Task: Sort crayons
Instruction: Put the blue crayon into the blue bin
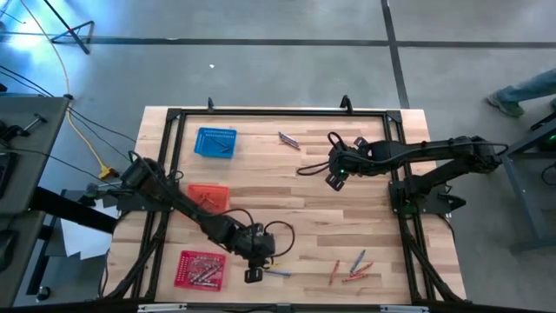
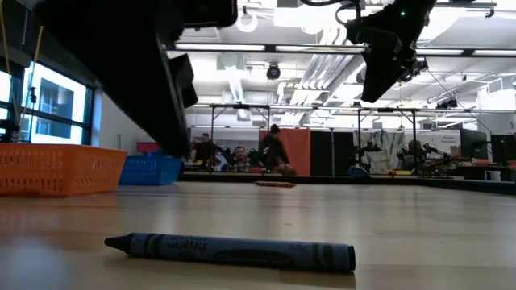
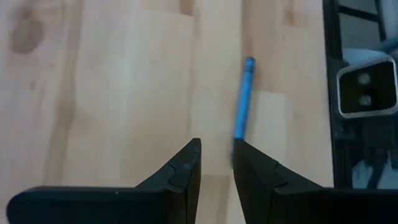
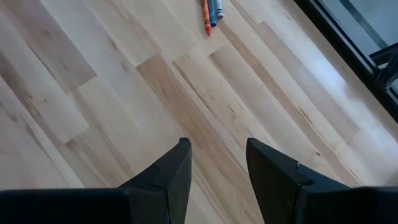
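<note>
Left gripper [image 1: 253, 274] poised low over the table's near edge, just right of the red basket [image 1: 201, 269] at the near-left corner; its two fingers [image 3: 186, 168] stand a little apart with only bare wood between them, clamped on nothing. The blue crayon [image 3: 243, 99] lies just beside one fingertip, outside the gap rather than within it, its long axis running almost straight away from the gripper and slightly slanted to the line of the fingers. In the high view the same crayon [image 1: 276, 272] lies flat along the near edge, just to the right of the gripper; the low view shows it [image 2: 230, 250] resting on the bare wood, point toward the baskets. The left arm is by far the nearer. The coming move therefore probably turns on a small sideways shift, so that the fingers straddle the stick across its width before closing. Right gripper [image 1: 334, 169] hangs above the table's middle toward the far-right side, fingers [image 4: 171, 171] apart and empty, with three crayons [image 4: 211, 12] ahead of it. A loose cluster of crayons [image 1: 351, 268] lies near the near-right corner, well apart from both grippers. The orange basket [image 1: 208, 196] and blue basket [image 1: 215, 143] stand along the left side.
</note>
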Controlling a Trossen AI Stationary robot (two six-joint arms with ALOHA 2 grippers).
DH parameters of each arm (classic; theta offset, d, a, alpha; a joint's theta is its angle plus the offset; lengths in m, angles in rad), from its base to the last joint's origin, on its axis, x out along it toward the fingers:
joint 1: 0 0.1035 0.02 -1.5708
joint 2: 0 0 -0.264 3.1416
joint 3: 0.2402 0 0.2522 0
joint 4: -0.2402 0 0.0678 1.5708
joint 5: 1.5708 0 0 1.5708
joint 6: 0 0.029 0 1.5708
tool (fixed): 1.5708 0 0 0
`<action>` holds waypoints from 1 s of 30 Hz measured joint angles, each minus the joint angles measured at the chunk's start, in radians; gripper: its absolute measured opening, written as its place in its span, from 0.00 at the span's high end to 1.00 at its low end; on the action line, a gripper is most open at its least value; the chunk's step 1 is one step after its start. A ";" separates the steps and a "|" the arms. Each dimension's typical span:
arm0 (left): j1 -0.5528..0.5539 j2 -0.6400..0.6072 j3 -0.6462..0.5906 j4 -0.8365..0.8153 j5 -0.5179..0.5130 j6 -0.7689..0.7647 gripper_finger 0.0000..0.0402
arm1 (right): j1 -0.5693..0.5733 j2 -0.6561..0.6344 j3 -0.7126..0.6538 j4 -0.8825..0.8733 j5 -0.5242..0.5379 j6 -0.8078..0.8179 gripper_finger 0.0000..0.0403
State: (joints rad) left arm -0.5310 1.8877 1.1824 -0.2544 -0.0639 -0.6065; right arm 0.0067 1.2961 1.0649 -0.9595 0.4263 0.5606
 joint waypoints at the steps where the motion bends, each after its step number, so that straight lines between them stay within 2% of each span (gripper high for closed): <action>1: -0.005 0.000 0.000 -0.001 0.001 0.010 0.80 | 0.000 0.000 0.000 -0.001 0.000 0.000 0.63; 6: -0.026 0.000 0.000 0.073 0.000 0.094 0.80 | 0.000 0.000 0.000 0.000 0.000 -0.001 0.63; 13: -0.034 0.012 0.001 0.105 -0.088 0.293 0.80 | 0.000 0.000 0.000 0.000 0.000 -0.003 0.63; 18: -0.033 0.079 0.015 0.148 -0.073 0.295 0.80 | 0.000 0.000 0.000 0.000 0.000 -0.003 0.63; 25: -0.033 0.183 0.142 0.136 -0.025 0.311 0.80 | 0.000 0.000 0.000 0.000 0.000 0.000 0.63; 30: -0.033 0.226 0.187 0.101 -0.015 0.302 0.80 | 0.000 0.000 0.000 0.000 0.001 0.000 0.63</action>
State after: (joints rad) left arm -0.5644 2.1141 1.3695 -0.1536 -0.0790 -0.3042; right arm 0.0067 1.2964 1.0649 -0.9596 0.4270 0.5606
